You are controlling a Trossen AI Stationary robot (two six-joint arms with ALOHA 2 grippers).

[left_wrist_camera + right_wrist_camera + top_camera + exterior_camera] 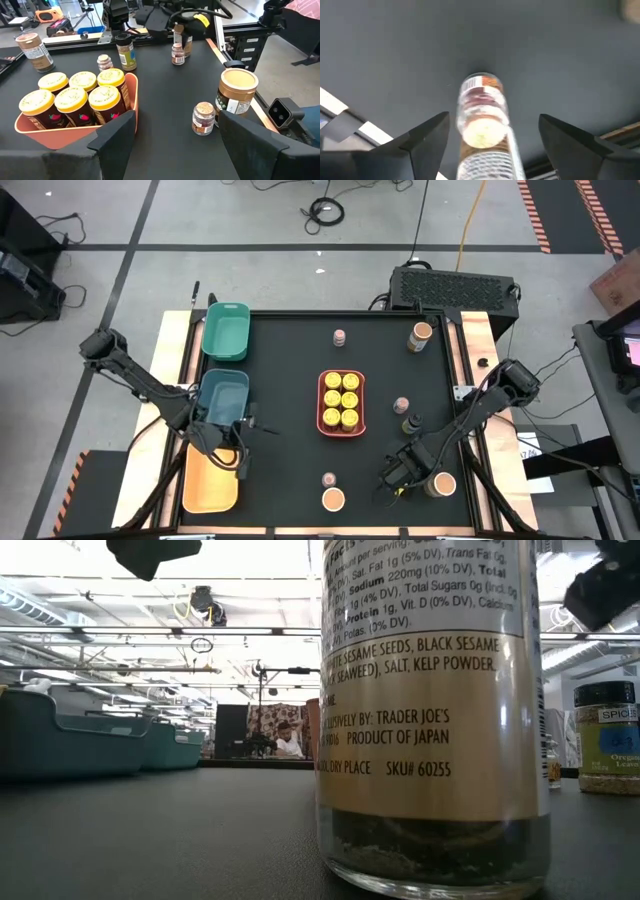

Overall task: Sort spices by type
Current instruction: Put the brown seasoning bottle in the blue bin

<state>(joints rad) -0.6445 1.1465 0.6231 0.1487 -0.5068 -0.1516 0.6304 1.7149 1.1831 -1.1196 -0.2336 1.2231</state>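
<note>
Spice jars are sitting around the black table [290, 430] — six yellow-lidded ones [340, 398] packed in the coral tray [322, 406]. Right gripper [492, 131] is hanging wide open over a small jar [481, 115], gripping nothing; left gripper [172, 135] is hovering partly open, empty, near the teal tray [222, 395].

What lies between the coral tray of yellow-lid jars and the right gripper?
In the high view, two small spice jars stand between the coral tray and the right gripper.
</note>
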